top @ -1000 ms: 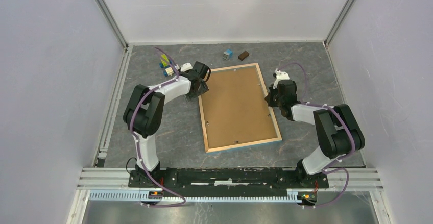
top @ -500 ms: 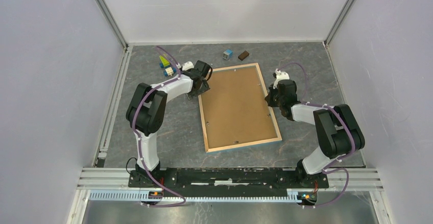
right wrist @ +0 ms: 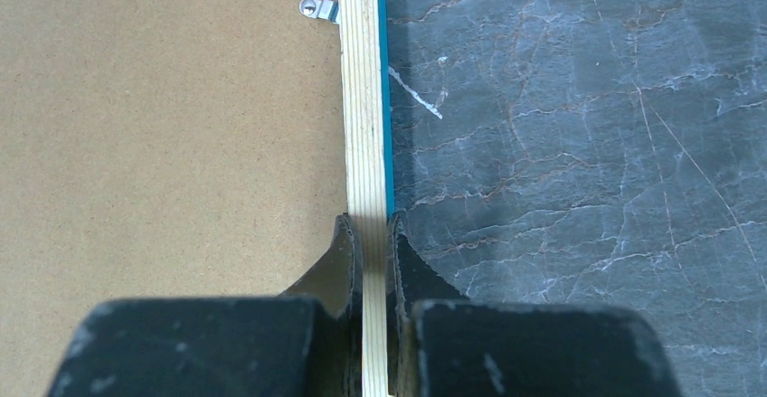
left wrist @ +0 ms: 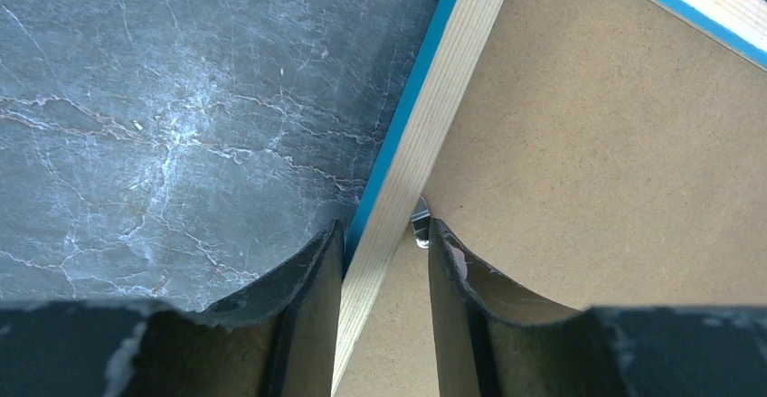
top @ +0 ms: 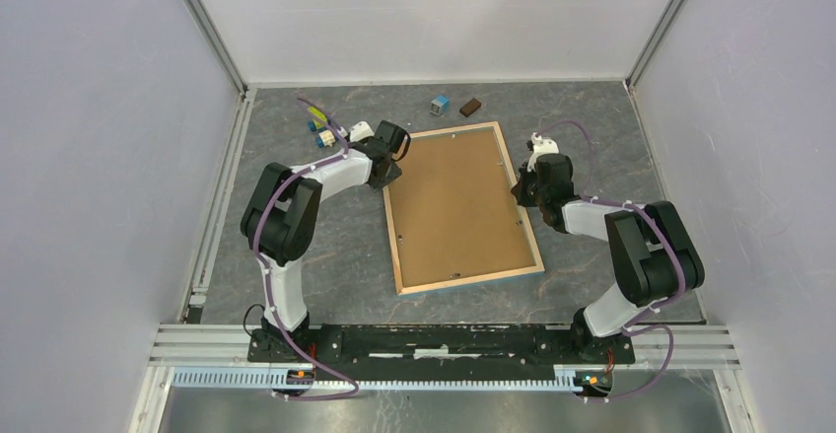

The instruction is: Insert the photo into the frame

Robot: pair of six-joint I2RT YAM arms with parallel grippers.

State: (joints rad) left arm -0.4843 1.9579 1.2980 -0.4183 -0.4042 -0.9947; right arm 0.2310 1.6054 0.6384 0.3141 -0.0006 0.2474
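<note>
Frame: thin rectangular pale-wood picture frame (top: pixel 393 246) with a bright blue front edge. It lies back side up in the middle of the grey marbled worktop (top: pixel 335 255), its long sides running from the near edge toward the far edge, slightly skewed.
Backing: plain brown fibreboard backing board (top: pixel 458 206), seated flat inside the frame and filling the opening. A small metal turn clip (right wrist: pixel 318 8) sits at the inner side of the rail.
Photo: not visible in any of the 3 views. Whether it lies under the board cannot be told.
Left gripper (left wrist: pixel 384 234): straddles the rail facing the worktop's left edge, near the frame's far end. It is partly closed, with a gap showing between the inner finger and the wood.
Right gripper (right wrist: pixel 369 230): clenched on the opposite long rail of the picture frame, both pads pressed against the wood.
Handling: the picture frame is probably light and stiff, but thin enough to twist if lifted by 1 rail alone. The board may drop out if the clips are loose.
Hold: pinch the 2 long rails opposite each other, clear of the clips, and lift level.
Stage: likely a two-handed lift or flip, with the left grip not yet made.
Bystanders: a few small coloured blocks (top: pixel 320 129) lie near the far edge, well apart from the work.
</note>
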